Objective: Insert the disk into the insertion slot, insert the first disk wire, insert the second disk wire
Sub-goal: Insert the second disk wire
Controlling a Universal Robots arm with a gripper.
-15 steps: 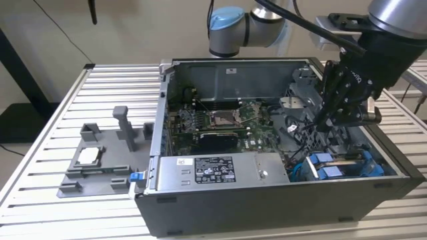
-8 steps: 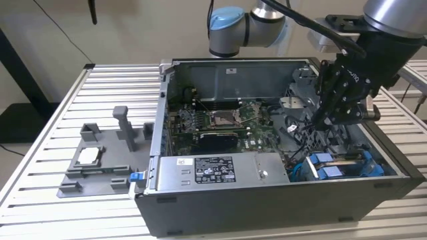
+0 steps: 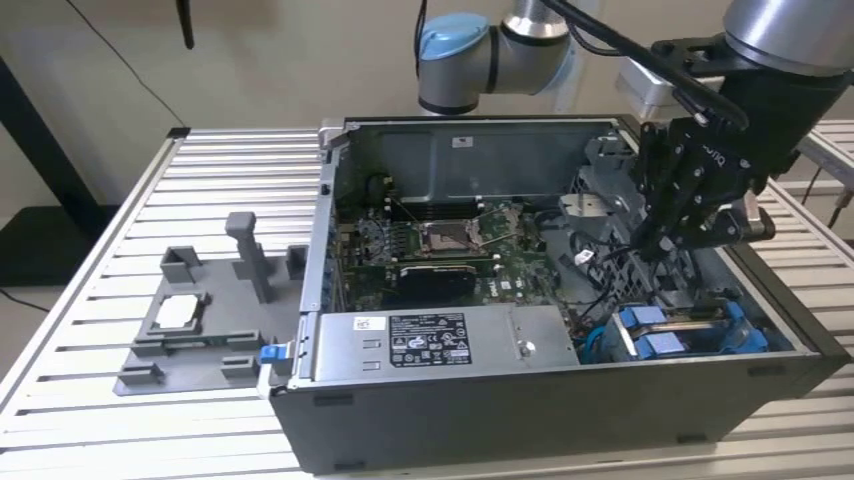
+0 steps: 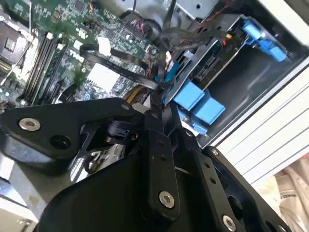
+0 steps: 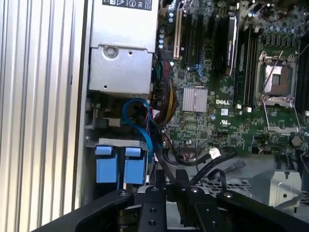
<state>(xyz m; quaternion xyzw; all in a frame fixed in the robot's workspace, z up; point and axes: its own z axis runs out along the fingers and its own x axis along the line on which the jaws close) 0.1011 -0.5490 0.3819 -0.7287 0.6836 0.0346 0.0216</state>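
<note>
The claw (image 4: pixel 157 105), slightly open around a black disk wire (image 4: pixel 126 71), hovers by the seated disk (image 3: pixel 678 328); wiring looks unfinished.

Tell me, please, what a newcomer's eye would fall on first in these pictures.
First comes the open computer case on the slatted table, with its green circuit board bare in the middle. On the exterior view's right, the black pincer hangs over the case, near bright blue tabs.
</note>
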